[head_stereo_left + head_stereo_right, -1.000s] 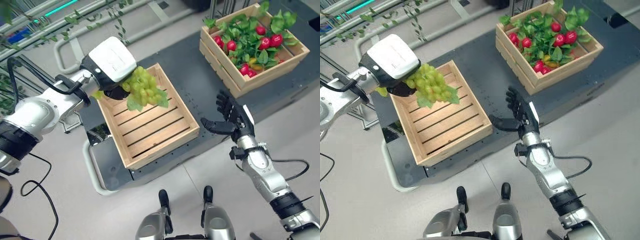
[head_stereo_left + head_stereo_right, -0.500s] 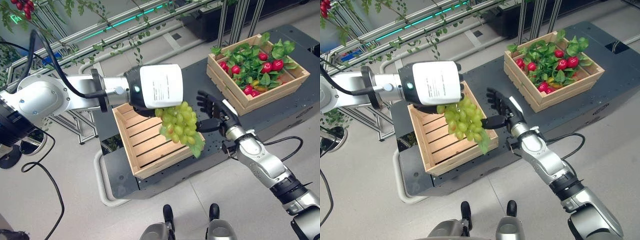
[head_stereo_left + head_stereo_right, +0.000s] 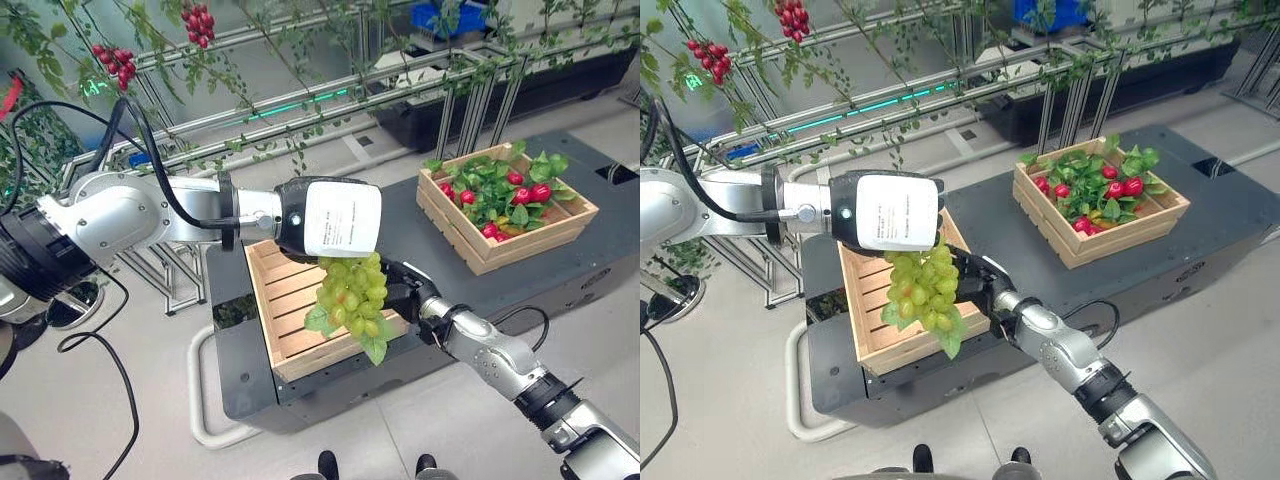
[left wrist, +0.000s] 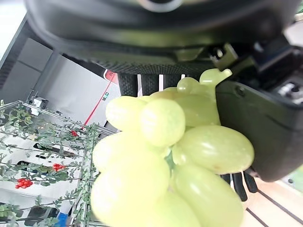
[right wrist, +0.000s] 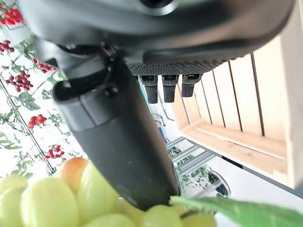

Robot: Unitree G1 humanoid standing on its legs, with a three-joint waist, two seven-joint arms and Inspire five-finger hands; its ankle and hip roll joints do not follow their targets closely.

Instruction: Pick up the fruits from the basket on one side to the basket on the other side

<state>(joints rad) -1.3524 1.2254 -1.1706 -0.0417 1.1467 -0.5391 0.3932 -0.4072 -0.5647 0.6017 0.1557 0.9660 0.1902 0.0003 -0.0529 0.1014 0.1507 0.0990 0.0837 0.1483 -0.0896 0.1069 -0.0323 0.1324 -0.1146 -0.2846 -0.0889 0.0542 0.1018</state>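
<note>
A bunch of green grapes (image 3: 350, 298) hangs from my left hand (image 3: 330, 216), which is shut on its top. The bunch hovers above the near right corner of an empty slatted wooden crate (image 3: 320, 352). In the left wrist view the grapes (image 4: 165, 156) sit against the thumb (image 4: 255, 127). My right hand (image 3: 405, 293) is right beside the bunch, partly behind it, fingers straight. In the right wrist view its thumb (image 5: 113, 137) rests against the grapes (image 5: 47, 198). A second crate (image 3: 520, 250) at the far right holds red fruits (image 3: 530, 193) among green leaves.
Both crates stand on a dark platform (image 3: 400, 200) with a drop at its near edge. Behind it run metal rails with hanging vines and red fruit clusters (image 3: 198, 18). A metal rack stands left of the empty crate (image 3: 170, 270).
The camera has tilted up. My left hand carried the grapes from the crate's far left corner to its near right side. My right hand reached left up to the bunch.
</note>
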